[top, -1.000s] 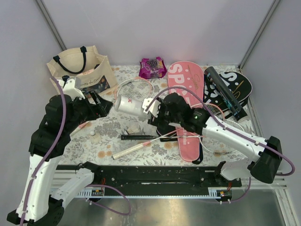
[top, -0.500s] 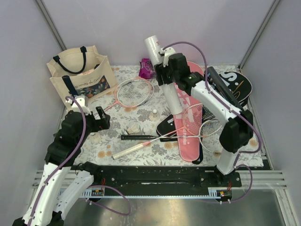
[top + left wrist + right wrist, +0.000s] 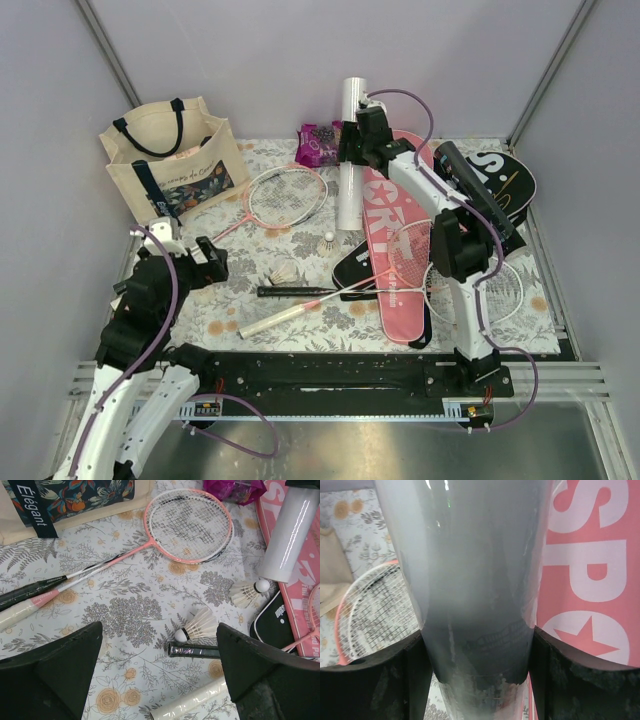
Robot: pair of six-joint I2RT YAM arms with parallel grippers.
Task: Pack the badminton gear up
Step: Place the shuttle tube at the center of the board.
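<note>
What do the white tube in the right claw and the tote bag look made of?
White tube: probably smooth plastic or coated card; it is glossy, with bright streak reflections along its side. Tote bag: looks like cream canvas, matte with no shine and soft edges.

The white tube (image 3: 349, 160) is held upright beside the flat pink SPORT cover (image 3: 392, 215), with a pink racket (image 3: 288, 195) and two shuttlecocks (image 3: 329, 240) lying nearby.
</note>
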